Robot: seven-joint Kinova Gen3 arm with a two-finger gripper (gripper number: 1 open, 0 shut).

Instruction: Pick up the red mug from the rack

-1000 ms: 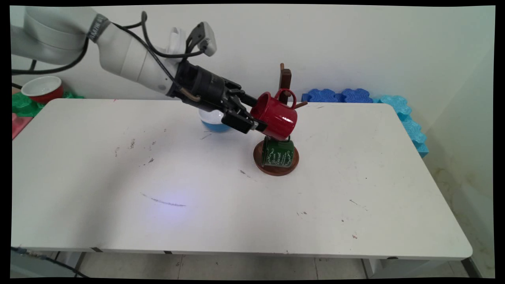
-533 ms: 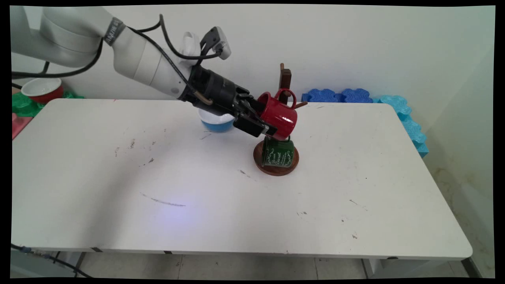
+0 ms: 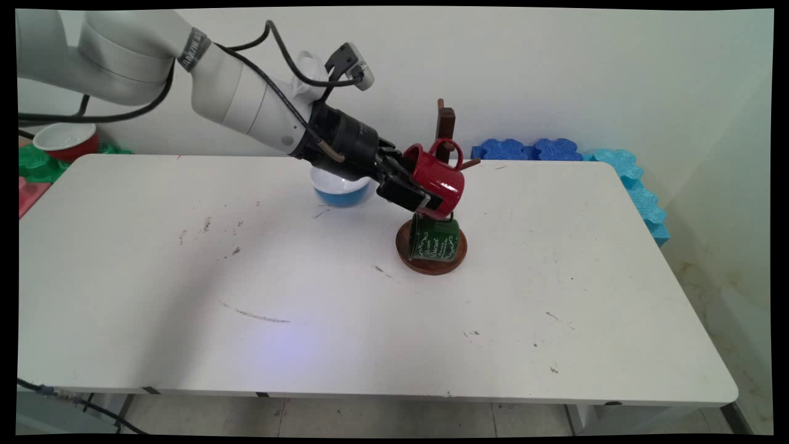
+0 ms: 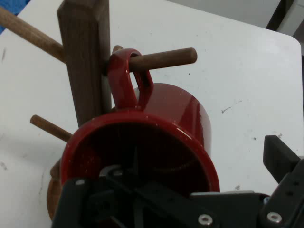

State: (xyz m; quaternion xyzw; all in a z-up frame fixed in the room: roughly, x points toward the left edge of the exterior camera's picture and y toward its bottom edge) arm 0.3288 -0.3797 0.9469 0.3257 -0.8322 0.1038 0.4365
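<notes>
Gripper [image 3: 425, 198] spread wide, seemingly straddling red mug [image 3: 441, 183] rim; mug handle [image 4: 128, 78] threaded on peg [image 4: 164, 58].

The main view is fixed above the near edge of the white table [image 3: 370, 333], looks down across it toward the wall behind, and stands far enough back to take in the table's full width. The hand view is mounted on the hand, looks along the gripper [image 4: 156, 199], and sits very close to its subject. Both views share the red mug [image 3: 439, 182] [image 4: 156, 142] hung on the wooden mug stand [image 3: 445, 126] [image 4: 85, 61] near the table's middle.
</notes>
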